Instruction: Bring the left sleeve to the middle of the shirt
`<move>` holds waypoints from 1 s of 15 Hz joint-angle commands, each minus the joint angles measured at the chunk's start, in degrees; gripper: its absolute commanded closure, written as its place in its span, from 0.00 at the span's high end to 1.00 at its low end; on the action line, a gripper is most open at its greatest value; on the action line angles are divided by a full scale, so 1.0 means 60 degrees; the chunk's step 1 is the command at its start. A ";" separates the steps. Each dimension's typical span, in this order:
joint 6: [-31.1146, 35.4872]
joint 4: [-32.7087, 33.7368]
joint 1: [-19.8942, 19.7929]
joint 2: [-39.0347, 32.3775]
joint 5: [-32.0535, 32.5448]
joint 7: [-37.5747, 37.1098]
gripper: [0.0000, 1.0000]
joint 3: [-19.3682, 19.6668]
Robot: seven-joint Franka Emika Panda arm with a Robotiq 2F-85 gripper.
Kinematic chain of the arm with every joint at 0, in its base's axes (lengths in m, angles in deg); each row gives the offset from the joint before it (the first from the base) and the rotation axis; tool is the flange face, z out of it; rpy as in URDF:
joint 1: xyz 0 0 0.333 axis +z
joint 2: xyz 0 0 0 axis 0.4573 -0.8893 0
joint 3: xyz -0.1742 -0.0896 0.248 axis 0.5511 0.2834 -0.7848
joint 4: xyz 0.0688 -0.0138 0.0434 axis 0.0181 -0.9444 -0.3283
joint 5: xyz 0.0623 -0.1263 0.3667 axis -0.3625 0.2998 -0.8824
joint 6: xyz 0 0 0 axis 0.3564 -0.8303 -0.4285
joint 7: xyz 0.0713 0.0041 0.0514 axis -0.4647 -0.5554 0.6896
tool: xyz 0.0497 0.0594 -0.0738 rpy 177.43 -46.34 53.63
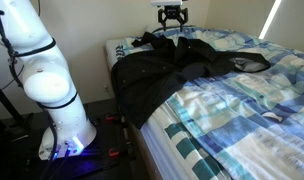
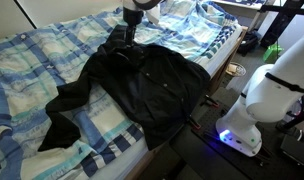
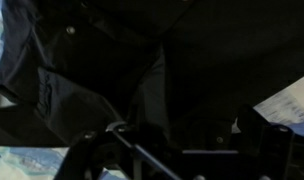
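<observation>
The black shirt (image 1: 157, 75) lies rumpled across the bed, and it shows in both exterior views (image 2: 157, 85). One sleeve, which I take as the left sleeve (image 2: 122, 45), lies bunched by the shirt's top edge (image 1: 150, 41). The other sleeve (image 2: 60, 120) trails away over the quilt (image 1: 247, 63). My gripper (image 1: 171, 17) hangs just above the bunched sleeve (image 2: 135, 22). In the wrist view its fingers (image 3: 177, 140) stand wide apart over dark fabric (image 3: 112, 70), with nothing held between them.
The blue-and-white checked quilt (image 1: 242, 110) covers the bed (image 2: 32, 60). The robot's white base (image 1: 52, 90) stands beside the bed (image 2: 262, 100). A wall (image 1: 92, 25) runs behind the bed's head. Dark floor lies along the bed's edge (image 2: 182, 160).
</observation>
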 commanded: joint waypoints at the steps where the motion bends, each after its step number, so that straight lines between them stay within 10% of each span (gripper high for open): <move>1: 0.0434 0.0781 0.0398 -0.0653 -0.0284 0.0875 1.00 -0.0478; 15: 0.0416 0.2669 0.0827 -0.2643 -0.0120 0.1669 1.00 -0.1714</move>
